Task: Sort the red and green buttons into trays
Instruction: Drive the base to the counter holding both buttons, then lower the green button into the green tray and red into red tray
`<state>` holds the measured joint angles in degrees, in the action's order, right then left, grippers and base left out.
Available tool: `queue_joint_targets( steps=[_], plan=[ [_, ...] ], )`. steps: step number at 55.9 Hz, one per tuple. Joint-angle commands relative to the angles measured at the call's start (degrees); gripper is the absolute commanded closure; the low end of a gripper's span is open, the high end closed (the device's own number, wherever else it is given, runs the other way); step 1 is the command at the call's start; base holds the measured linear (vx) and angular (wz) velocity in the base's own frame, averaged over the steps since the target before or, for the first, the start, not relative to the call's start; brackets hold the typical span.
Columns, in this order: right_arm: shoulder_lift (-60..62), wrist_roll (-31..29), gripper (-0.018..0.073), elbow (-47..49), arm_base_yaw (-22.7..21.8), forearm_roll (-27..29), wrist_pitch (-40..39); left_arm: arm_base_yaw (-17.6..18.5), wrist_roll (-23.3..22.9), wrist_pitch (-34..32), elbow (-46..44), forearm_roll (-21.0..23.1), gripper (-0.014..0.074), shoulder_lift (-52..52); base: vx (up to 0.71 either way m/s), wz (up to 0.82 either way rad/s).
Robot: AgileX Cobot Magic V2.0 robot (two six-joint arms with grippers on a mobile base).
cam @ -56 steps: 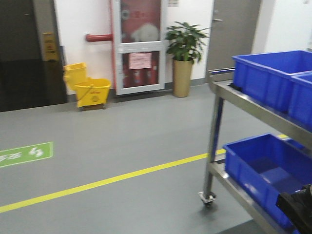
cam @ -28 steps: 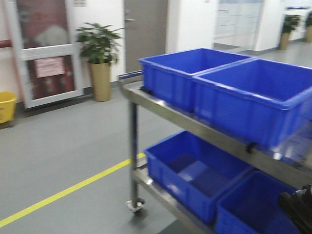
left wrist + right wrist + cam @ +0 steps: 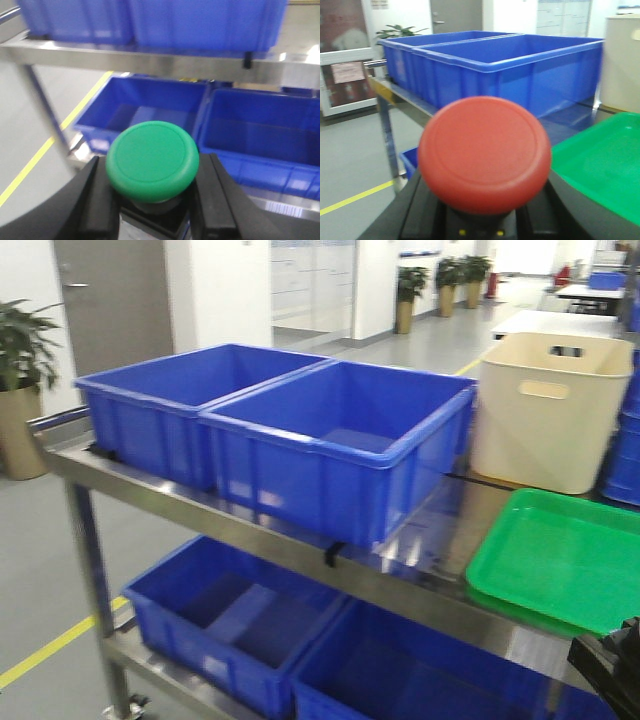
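Holds the green button (image 3: 152,159) on the left side, cap up and base down. Runs its long axis from the dark base at the bottom of the left wrist view up through the cap, tipped toward the lens so that the flat top shows almost whole. Sits between the two black left fingers (image 3: 100,202), one on each side of the base just under the cap's rim, both pinching it. Looks round, smooth and plain green, with a rounded edge and a black collar beneath.

Holds the red button (image 3: 484,152) on the right side in much the same pose: cap up and tilted toward the lens, axis running down into a dark base. Sits between the right fingers (image 3: 417,217), closed in on that base from left and right. Shows a broad, slightly domed red cap, wider than the base and hiding most of the fingers.

Keeps both off any shelf, in front of a steel cart (image 3: 250,532). Places the green one before the lower crates (image 3: 150,107), below the top shelf's edge. Places the red one near the green tray (image 3: 600,160), lying on the top shelf beside a cream tub (image 3: 545,430) and the upper crates (image 3: 330,490). Cannot tell whether red cap and tray touch.
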<state>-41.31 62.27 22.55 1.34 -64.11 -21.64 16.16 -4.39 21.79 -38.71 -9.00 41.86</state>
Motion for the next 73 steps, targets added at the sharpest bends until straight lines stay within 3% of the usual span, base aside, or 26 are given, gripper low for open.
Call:
queue_joint_targets(
  steps=[1, 51, 73],
  plan=[
    [0.35, 0.09, 0.0568, 1.66, -0.13, 1.23, -2.66, 0.27, -0.63, -5.1, -1.59, 0.19, 0.0595, -0.12, 0.16, -0.47],
    [0.35, 0.09, 0.0568, 1.66, -0.13, 1.23, -2.66, 0.27, -0.63, -5.1, -1.59, 0.19, 0.0594, -0.12, 0.15, -0.49],
    [0.35, 0.09, 0.0568, 1.66, -0.13, 1.23, -2.66, 0.27, -0.63, -5.1, -1.59, 0.19, 0.0594, -0.12, 0.19, -0.21]
  ],
)
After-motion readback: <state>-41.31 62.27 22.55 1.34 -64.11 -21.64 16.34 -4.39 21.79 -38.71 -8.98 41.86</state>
